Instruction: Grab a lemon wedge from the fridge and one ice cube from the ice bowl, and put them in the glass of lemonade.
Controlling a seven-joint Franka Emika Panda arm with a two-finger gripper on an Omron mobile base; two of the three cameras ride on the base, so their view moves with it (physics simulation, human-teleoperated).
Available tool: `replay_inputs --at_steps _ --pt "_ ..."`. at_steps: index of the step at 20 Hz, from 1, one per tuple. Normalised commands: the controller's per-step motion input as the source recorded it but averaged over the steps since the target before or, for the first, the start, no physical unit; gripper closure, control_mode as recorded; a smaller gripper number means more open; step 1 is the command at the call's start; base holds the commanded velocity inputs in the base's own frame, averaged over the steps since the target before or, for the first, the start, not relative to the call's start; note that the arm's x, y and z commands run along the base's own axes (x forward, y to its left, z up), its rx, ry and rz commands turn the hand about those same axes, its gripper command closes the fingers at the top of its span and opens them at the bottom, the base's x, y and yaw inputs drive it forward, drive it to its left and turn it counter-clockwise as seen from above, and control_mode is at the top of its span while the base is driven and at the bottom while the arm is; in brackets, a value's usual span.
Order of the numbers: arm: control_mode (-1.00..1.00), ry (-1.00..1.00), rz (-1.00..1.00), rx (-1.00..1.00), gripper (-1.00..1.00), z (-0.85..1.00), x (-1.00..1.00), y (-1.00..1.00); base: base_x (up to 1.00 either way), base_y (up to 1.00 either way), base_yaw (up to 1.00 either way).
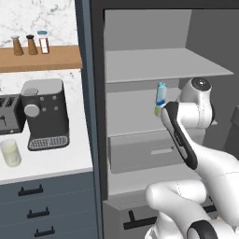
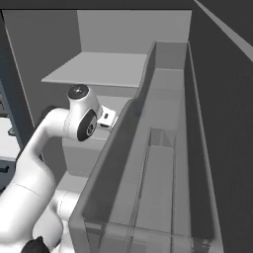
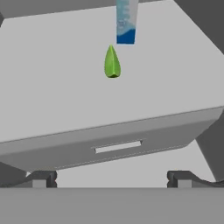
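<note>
The fridge stands open, with light grey shelves and a drawer inside. On the middle shelf lies the lemon wedge, small, pointed and green, also seen as the lemon wedge beside my arm. My gripper is open and empty, in front of the drawer and about level with the wedge, just short of it. The glass of lemonade stands on the counter left of the fridge. The ice cube and the ice bowl are out of view.
A blue and white bottle stands just behind the wedge. The open fridge door's bin runs along my right. A coffee machine and a toaster sit on the counter behind the glass.
</note>
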Motion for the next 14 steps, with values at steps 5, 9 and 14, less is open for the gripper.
replay_inputs --at_steps 5,9,14 --pt "-1.00 -0.03 0.00 0.00 -1.00 -0.19 0.16 -0.01 0.00 0.00 0.00" --pt "-1.00 -0.10 0.00 0.00 -1.00 -0.42 -0.23 0.00 0.00 0.00 0.00" --pt "-1.00 -0.10 0.00 0.00 -1.00 -0.31 -0.09 0.00 0.00 0.00 0.00"
